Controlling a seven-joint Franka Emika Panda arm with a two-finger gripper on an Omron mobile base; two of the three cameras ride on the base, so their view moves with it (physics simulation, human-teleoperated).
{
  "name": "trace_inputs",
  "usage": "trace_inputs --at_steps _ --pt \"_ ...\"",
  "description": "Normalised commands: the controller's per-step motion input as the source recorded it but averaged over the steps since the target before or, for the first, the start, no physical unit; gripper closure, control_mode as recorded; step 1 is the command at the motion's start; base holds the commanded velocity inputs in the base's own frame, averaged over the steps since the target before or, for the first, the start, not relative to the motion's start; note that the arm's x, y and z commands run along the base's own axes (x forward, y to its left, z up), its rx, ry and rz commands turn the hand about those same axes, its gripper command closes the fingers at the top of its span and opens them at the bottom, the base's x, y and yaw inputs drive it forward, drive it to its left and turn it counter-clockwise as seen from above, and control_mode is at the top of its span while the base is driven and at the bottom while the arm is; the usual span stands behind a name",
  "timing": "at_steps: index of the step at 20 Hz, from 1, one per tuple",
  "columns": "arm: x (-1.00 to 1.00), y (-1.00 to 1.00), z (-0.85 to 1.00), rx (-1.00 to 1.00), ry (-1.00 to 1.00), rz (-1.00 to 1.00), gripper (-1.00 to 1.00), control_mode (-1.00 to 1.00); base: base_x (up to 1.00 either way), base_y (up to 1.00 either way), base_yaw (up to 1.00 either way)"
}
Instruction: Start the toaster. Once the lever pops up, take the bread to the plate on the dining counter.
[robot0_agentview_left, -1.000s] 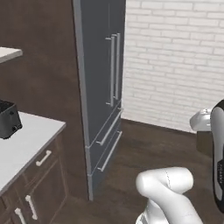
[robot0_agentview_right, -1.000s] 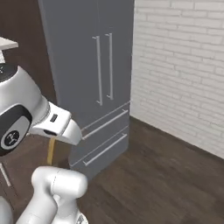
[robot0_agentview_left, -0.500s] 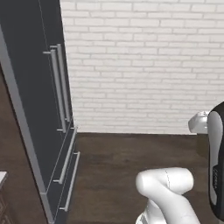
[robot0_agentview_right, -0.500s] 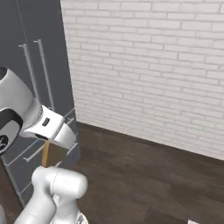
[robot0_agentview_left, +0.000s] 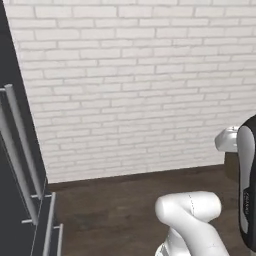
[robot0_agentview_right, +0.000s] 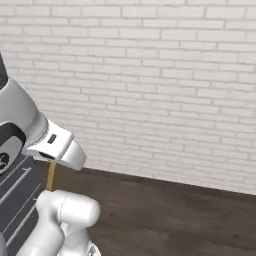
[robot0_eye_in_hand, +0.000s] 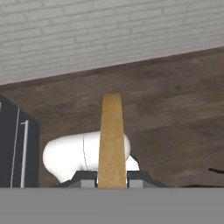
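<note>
Hand view, looking along the two-finger gripper: a square tan-brown slice of toast, seen edge-on as a tall narrow strip, stands upright between the two dark finger tips, which are pressed against its flat faces. To the left of the toast is a dark grey cabinet front with thin pale handles. Behind the toast runs dark wooden flooring, and beyond that a white brick wall.

Right base view: the same toast shows as a thin tan strip hanging below the white hand, in front of the dark drawers and floor.

Left base view: a dark grey tall cabinet with pale bar handles stands at the far left, the brick wall to its right.

The bread appears already lifted and in transit toward the orange plate. To do this step well, the grip should hold firm and the hand stay level, so the thin slice neither slips nor swings while the base drives
</note>
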Motion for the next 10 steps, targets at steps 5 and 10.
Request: trace_inputs --at_steps 5,10 --pt "0.0 0.0 0.0 0.0 0.0 0.0 1.0 1.0 1.0 -0.13 -0.45" --pt "0.0 0.0 0.0 0.0 0.0 0.0 1.0 1.0 0.8 -0.07 -0.59"
